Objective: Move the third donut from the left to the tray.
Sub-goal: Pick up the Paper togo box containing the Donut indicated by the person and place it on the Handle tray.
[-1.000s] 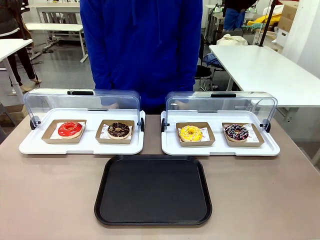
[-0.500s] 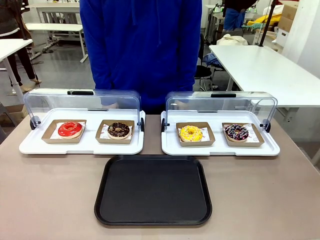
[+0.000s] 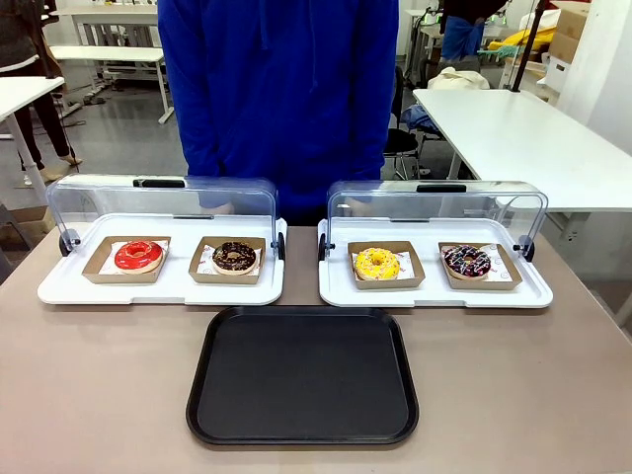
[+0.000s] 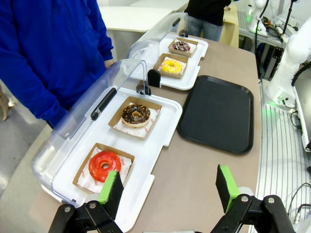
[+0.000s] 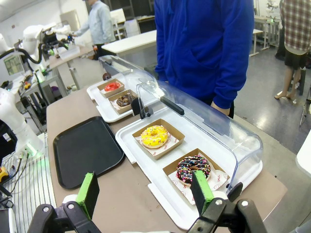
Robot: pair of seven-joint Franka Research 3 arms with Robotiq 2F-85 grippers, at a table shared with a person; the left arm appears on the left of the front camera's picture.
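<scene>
The yellow-iced donut (image 3: 376,263) lies in a shallow brown box on the right white tray, third in the row; it also appears as the yellow donut (image 4: 171,66) and the yellow donut (image 5: 154,136). The black tray (image 3: 303,375) sits bare in front of the two white trays, also seen as the black tray (image 4: 217,112) and the black tray (image 5: 86,149). My left gripper (image 4: 167,189) hangs open above the table's left end, near the red donut. My right gripper (image 5: 146,192) hangs open above the right end, near the sprinkled chocolate donut.
A red donut (image 3: 138,256) and a chocolate donut (image 3: 234,257) sit on the left white tray (image 3: 59,288). A sprinkled chocolate donut (image 3: 467,262) shares the right white tray (image 3: 336,294). Both clear lids (image 3: 158,202) are tipped back. A person in blue (image 3: 281,99) stands behind.
</scene>
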